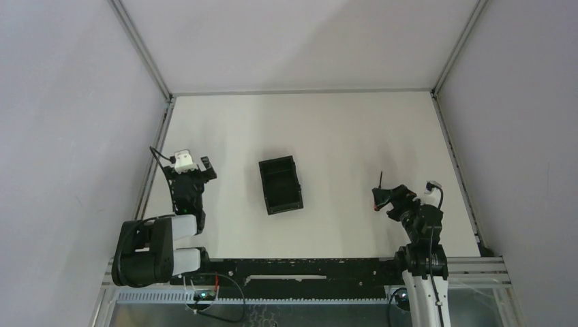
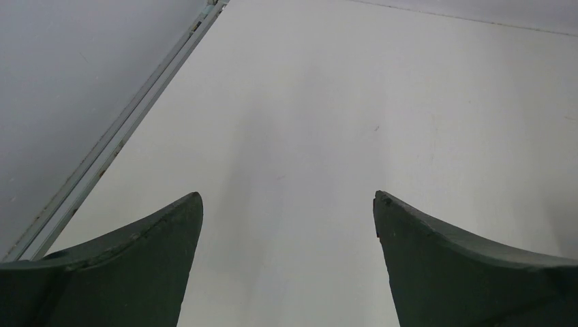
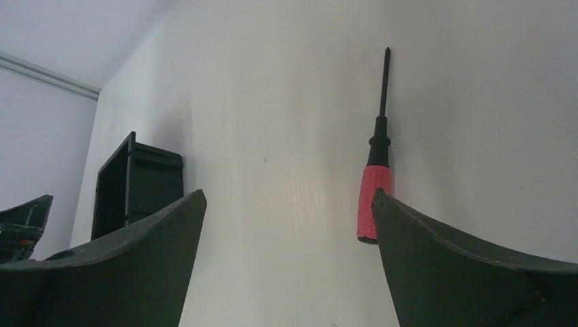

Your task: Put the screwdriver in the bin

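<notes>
Screwdriver point(image 3: 377, 157): ribbed red handle, thin black shaft; lying near right edge of bench point(image 1: 354, 129), beside right claw point(image 3: 287, 197).
Bin point(image 1: 280, 184): black, open-topped, mid-bench.
Right claw: fingers apart.
Left claw point(image 2: 286, 197): fingers apart.

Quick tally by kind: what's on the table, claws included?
Screwdriver: 1
Bin: 1
Claws: 2 (left claw, right claw, both open)
Total: 4

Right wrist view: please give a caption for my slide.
Open right tool near the screwdriver on the table, bin to the left.
</notes>
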`<state>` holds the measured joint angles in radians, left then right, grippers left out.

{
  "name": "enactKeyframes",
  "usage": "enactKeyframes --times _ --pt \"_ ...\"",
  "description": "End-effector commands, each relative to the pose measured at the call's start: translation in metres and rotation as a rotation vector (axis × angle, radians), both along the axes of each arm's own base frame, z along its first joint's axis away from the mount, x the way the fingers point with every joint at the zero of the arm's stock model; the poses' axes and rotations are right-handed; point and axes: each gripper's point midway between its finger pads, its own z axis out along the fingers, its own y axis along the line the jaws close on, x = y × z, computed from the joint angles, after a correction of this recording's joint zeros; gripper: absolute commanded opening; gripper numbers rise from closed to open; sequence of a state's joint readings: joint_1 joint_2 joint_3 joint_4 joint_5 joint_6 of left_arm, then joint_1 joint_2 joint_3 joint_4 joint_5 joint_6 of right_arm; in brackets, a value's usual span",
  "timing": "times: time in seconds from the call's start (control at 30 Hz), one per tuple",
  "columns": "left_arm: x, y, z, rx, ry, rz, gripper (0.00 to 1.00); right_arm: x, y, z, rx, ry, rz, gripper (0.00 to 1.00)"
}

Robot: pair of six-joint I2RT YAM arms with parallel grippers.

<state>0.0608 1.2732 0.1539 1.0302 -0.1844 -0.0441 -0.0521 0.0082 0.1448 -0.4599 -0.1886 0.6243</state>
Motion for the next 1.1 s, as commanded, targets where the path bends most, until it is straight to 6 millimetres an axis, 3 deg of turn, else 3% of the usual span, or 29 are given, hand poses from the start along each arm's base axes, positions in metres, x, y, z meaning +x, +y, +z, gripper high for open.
enactKeyframes --times 0.0,0.1,0.27,0.37,0.43,0.53,0.63,0.73,0.8,0.9,1.07 --pt "0.011 0.001 0.028 0.022 -0.079 0.002 1.0 0.0 -0.003 0.022 -0.035 -0.071 -0.001 1.0" --pt "0.01 0.001 0.028 0.021 -0.079 0.003 1.0 -0.004 -0.008 0.057 -0.064 -0.133 -0.022 1.0" --pt "0.011 0.001 0.028 0.021 -0.079 0.002 1.0 -0.006 -0.011 0.138 -0.144 -0.259 -0.013 0.99" --pt "0.01 0.001 0.028 0.021 -0.078 0.002 1.0 0.002 -0.017 0.175 -0.179 -0.191 -0.031 0.96" --pt "0.011 0.001 0.028 0.022 -0.079 0.002 1.0 0.014 -0.026 0.181 -0.216 -0.046 -0.048 0.99" --pt "0.01 0.001 0.027 0.021 -0.078 0.001 1.0 0.034 -0.04 0.162 -0.29 0.249 -0.046 1.0" --pt "0.01 0.001 0.027 0.021 -0.077 0.002 1.0 0.045 -0.046 0.113 -0.39 0.568 -0.003 1.0" --pt "0.01 0.001 0.027 0.021 -0.078 0.003 1.0 0.048 -0.038 0.063 -0.503 0.769 0.043 1.0" --pt "0.01 0.001 0.027 0.021 -0.078 0.003 1.0 0.051 -0.03 0.029 -0.536 0.868 0.09 0.98" --pt "0.01 0.001 0.028 0.021 -0.079 0.003 1.0 0.056 -0.026 -0.013 -0.558 0.969 0.112 0.88" --pt "0.01 0.001 0.028 0.022 -0.078 0.002 1.0 0.054 -0.029 -0.063 -0.59 1.079 0.12 0.74"
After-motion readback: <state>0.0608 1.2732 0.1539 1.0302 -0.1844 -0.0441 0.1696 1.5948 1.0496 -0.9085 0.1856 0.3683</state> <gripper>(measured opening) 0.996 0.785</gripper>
